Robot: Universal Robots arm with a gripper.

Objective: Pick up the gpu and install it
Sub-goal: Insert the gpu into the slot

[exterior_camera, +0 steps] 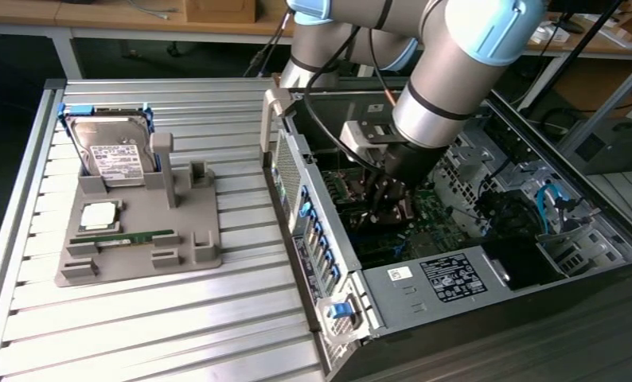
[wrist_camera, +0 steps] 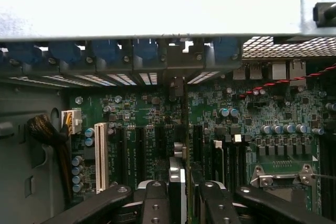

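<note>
My gripper [exterior_camera: 385,197] reaches down into the open computer case [exterior_camera: 327,263], just above the green motherboard [exterior_camera: 433,211]. In the wrist view its two black fingers [wrist_camera: 155,200] are shut on the gpu [wrist_camera: 177,167]. The card is seen edge-on as a thin strip running from between the fingers toward the case's rear slot openings [wrist_camera: 144,80]. It hangs over the dark expansion slots [wrist_camera: 140,150] in the middle of the motherboard [wrist_camera: 131,108]. In the exterior view a brownish piece of the gpu [exterior_camera: 403,213] shows beside the gripper. I cannot tell whether its edge touches a slot.
On the slatted table to the exterior view's left stands a grey fixture [exterior_camera: 135,239] with a silver hard drive [exterior_camera: 109,151], a processor [exterior_camera: 100,213] and a green memory stick [exterior_camera: 125,236]. The case walls, power supply [exterior_camera: 449,277], drive cage [exterior_camera: 560,215] and cables [wrist_camera: 50,132] hem in the gripper.
</note>
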